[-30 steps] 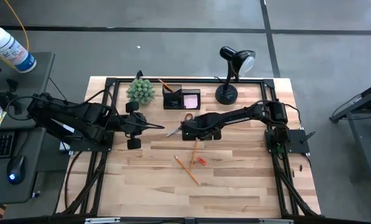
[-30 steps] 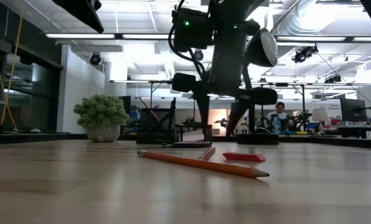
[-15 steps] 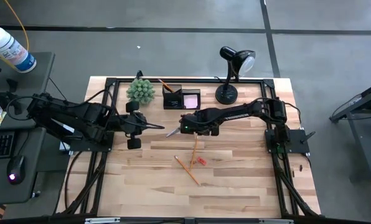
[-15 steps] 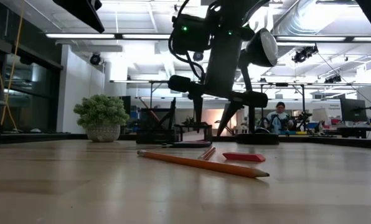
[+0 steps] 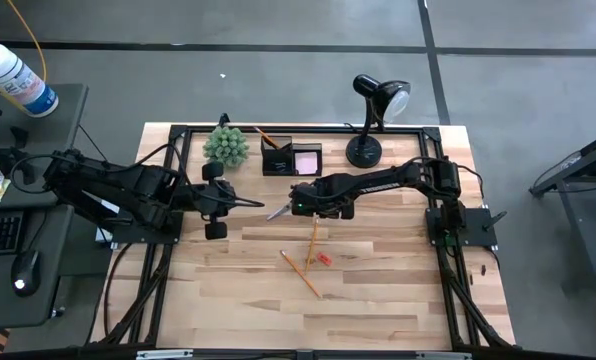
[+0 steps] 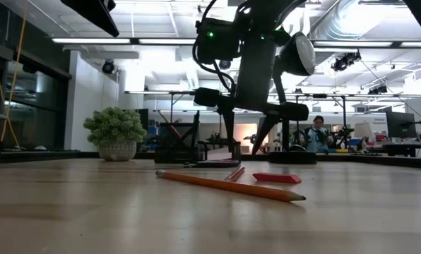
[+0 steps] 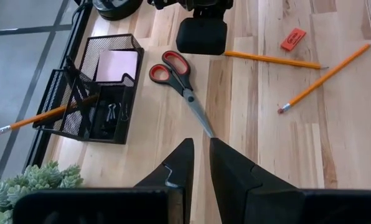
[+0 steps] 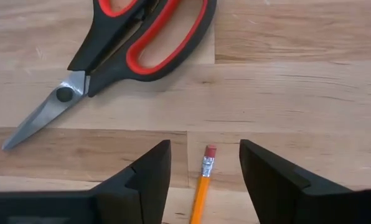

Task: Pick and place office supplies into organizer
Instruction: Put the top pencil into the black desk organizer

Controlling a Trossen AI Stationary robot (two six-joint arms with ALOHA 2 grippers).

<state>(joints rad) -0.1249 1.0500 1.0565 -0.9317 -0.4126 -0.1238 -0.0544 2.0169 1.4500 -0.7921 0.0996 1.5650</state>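
Right gripper (image 8: 204, 177) above table centre, fingers spread wide, holding nothing — eraser end of pencil (image 8: 203, 180) lies between them, scissors (image 8: 120, 46) just beyond on wood. Left gripper (image 7: 200, 165) waits at left side, fingers nearly together, empty, pointing at scissors tip. Second pencil (image 5: 300, 273) and red eraser (image 5: 323, 259) lie nearer front. Organizer (image 5: 291, 159) at back edge — holds pink pad (image 5: 307, 159) and one pencil.
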